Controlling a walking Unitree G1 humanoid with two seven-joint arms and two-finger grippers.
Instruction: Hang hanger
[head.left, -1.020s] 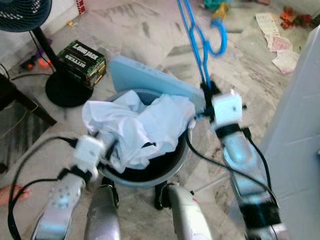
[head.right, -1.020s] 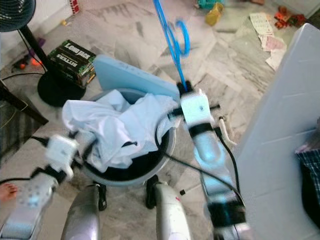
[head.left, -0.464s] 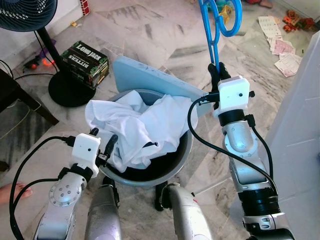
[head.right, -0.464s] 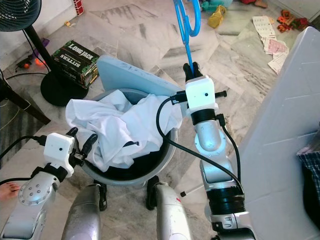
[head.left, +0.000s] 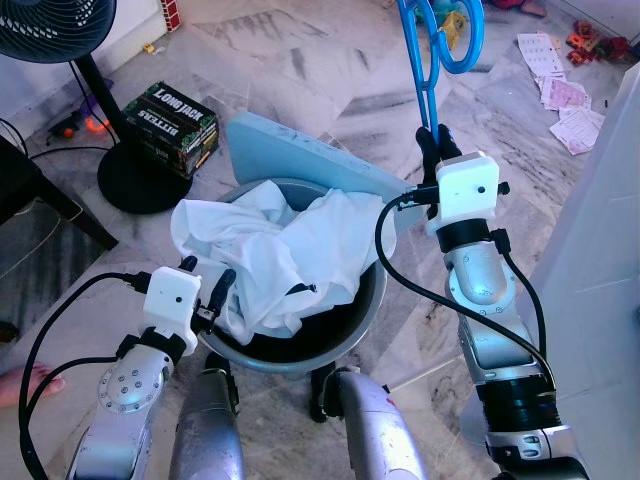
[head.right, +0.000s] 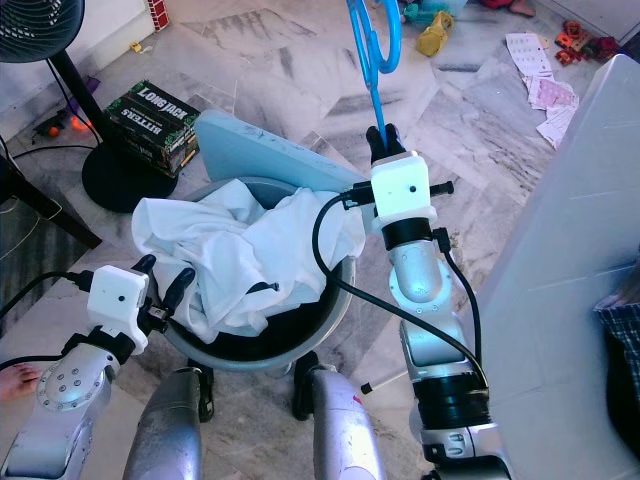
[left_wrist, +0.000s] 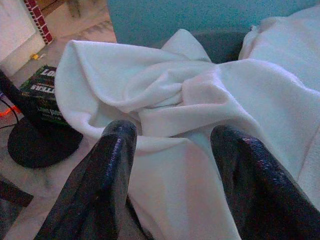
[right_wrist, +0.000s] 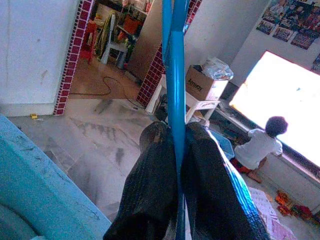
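Note:
A blue plastic hanger (head.left: 432, 50) stands upright to the right of the basket, its lower bar pinched in my right gripper (head.left: 432, 142), which is shut on it. In the right wrist view the blue bar (right_wrist: 173, 70) runs between the closed fingers (right_wrist: 150, 170). A crumpled white garment (head.left: 275, 250) fills the grey round basket (head.left: 372, 300) in front of me. My left gripper (head.left: 207, 272) is open at the basket's near left rim, its fingers (left_wrist: 107, 170) spread just over the white cloth (left_wrist: 200, 100).
A light blue flat lid (head.left: 300, 160) leans behind the basket. A fan stand (head.left: 130, 178) and a dark box (head.left: 167, 120) sit on the marble floor at left. A white panel (head.left: 610, 230) rises on the right. Papers (head.left: 560, 85) litter the floor. A person's foot (head.left: 25, 385) is at lower left.
A second ago the picture was blurred; the right gripper has since raised the hanger a little and steadied. The left gripper has stayed by the garment.

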